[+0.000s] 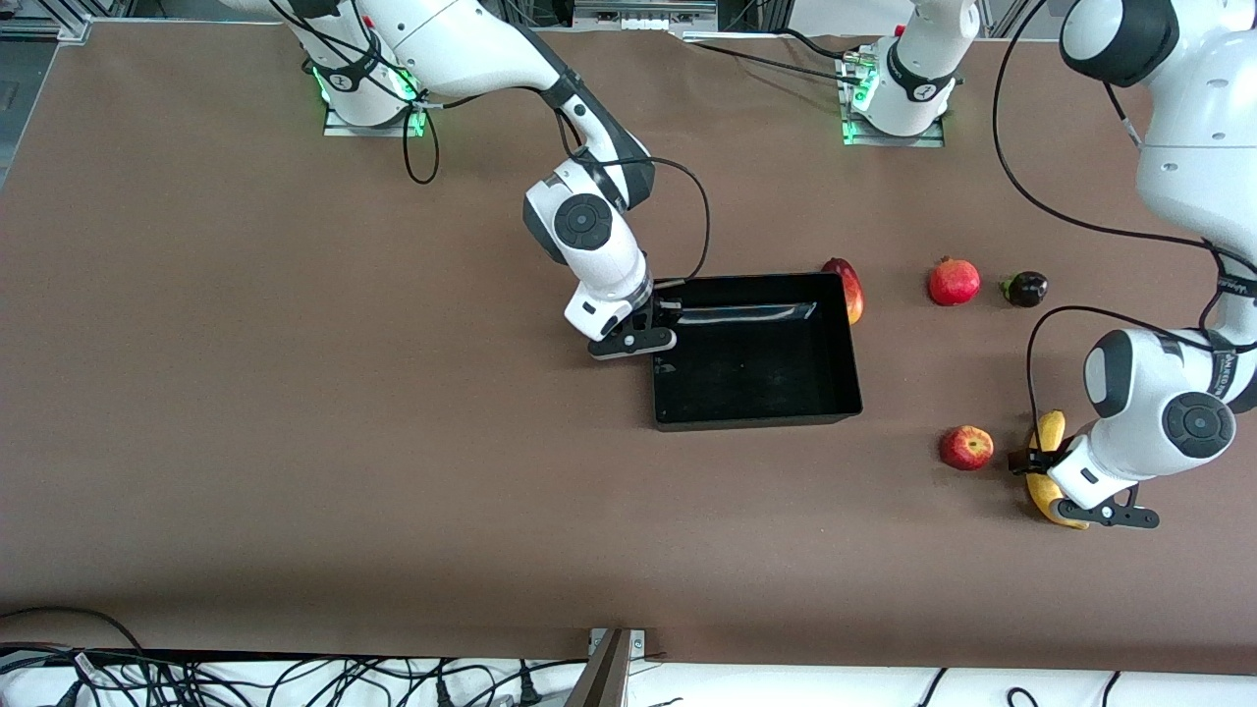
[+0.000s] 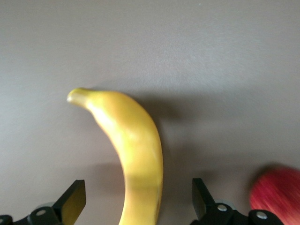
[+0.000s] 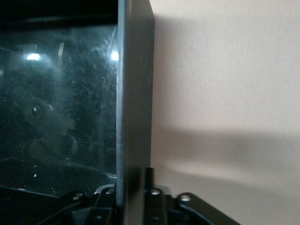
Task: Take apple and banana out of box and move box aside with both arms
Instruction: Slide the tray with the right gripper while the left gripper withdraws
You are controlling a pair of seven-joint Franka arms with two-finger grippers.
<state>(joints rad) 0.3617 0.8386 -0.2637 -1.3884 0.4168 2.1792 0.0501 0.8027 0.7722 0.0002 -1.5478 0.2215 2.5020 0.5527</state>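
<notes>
The box sits mid-table, emptied. The right gripper appears pinched onto its wall at the right arm's end. The left gripper hangs wide open over the banana, released beside the apple. Next, the right arm likely must move the box.

In the front view the middle of the banana is covered by the left gripper, and in the left wrist view its lower end is cut off by the picture's edge. The apple is shown there only as a blurred red patch, cropped at the corner. The mango is partly hidden by the wall of the box, and the right gripper is cut off by the edge of the right wrist view.
</notes>
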